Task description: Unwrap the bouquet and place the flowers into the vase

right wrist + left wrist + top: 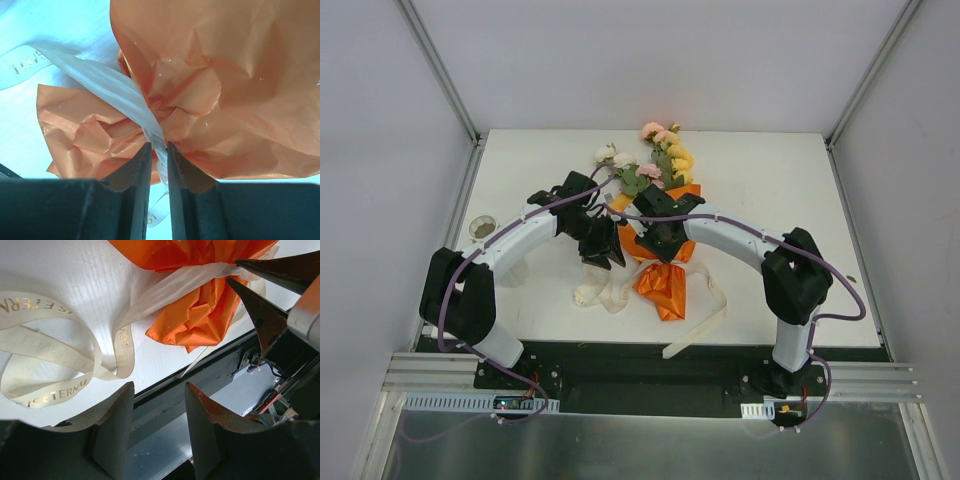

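As the bouquet (665, 288) lies on the bench (770, 180), blooms (670, 155) pointing at its far edge, the right hand (159, 145) is poised to pinch the ribbon (100, 80). The left hand (160, 386) gapes empty.

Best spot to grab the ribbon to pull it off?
The taut flat strand of ribbon at the cinched neck of the orange paper, from above, jaws across its width: there it stands clear of the folds. The right gripper is poised there.

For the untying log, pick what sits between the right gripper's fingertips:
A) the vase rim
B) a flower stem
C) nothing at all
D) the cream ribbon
D: in the right wrist view the cream ribbon runs down between the fingertips of the right gripper, at the gathered waist of the orange paper.
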Controlling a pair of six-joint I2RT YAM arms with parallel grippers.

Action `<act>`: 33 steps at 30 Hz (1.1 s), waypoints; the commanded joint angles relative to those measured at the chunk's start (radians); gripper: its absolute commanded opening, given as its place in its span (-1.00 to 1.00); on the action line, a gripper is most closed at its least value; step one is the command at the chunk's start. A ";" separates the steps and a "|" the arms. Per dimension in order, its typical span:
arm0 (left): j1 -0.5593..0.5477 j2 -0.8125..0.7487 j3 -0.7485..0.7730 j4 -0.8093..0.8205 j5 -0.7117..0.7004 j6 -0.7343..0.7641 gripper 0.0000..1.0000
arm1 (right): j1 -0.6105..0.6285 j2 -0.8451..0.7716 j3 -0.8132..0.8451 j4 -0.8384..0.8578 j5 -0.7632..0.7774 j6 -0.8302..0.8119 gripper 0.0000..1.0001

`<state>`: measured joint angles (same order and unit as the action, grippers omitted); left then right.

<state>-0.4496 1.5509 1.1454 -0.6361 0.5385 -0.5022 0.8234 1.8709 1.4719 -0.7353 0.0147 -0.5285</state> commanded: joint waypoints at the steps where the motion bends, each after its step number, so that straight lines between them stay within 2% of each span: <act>1: 0.002 -0.048 -0.004 0.004 0.020 0.031 -0.11 | 0.008 0.025 0.045 -0.030 -0.005 -0.013 -0.62; 9: 0.002 -0.049 -0.003 0.004 0.020 0.033 -0.11 | 0.010 0.033 0.062 -0.039 -0.005 -0.014 -0.85; 13: 0.002 -0.045 -0.001 0.004 0.025 0.034 -0.09 | 0.011 0.031 0.047 -0.035 -0.001 -0.013 -0.71; 19: 0.002 -0.043 -0.003 0.003 0.026 0.034 -0.08 | 0.013 0.033 0.033 -0.029 0.010 -0.016 -0.63; 25: 0.002 -0.045 -0.003 0.004 0.028 0.034 -0.08 | 0.013 0.042 0.037 -0.029 0.002 -0.018 -0.65; 33: 0.002 -0.046 -0.006 0.003 0.028 0.034 -0.07 | 0.013 0.045 0.044 -0.032 -0.005 -0.016 -0.80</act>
<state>-0.4431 1.5501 1.1393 -0.6395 0.5194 -0.5026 0.8253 1.8931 1.4990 -0.7528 0.0116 -0.5339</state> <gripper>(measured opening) 0.459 0.112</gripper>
